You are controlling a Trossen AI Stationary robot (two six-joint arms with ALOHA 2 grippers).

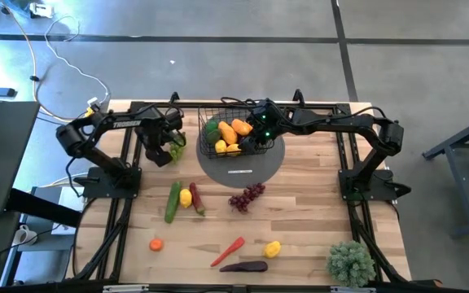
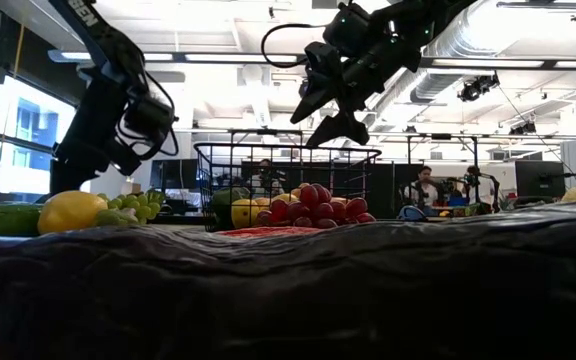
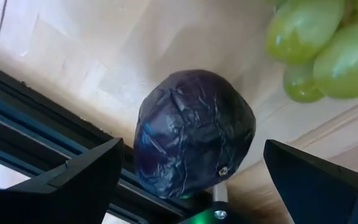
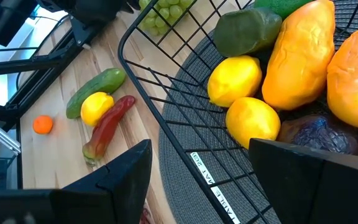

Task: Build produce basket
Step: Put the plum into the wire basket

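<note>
The task is judged partly done: lemons (image 4: 234, 79), orange pieces and a green vegetable are already seen in the basket (image 1: 236, 134) on the grey mat (image 1: 243, 167), while green grapes (image 1: 175, 151), a cucumber (image 1: 173, 202), purple grapes (image 1: 247, 196), a chilli (image 1: 227, 251) and more are left on the counter (image 1: 300, 228). The left end effector (image 1: 159, 152) is held wide open and empty just above a dark purple piece (image 3: 194, 134) beside the green grapes, and the right end effector (image 1: 255, 137) is held partly open and empty over the basket's right side.

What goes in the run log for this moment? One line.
left gripper: open over purple item | right gripper: open above basket | basket: partly filled
</note>
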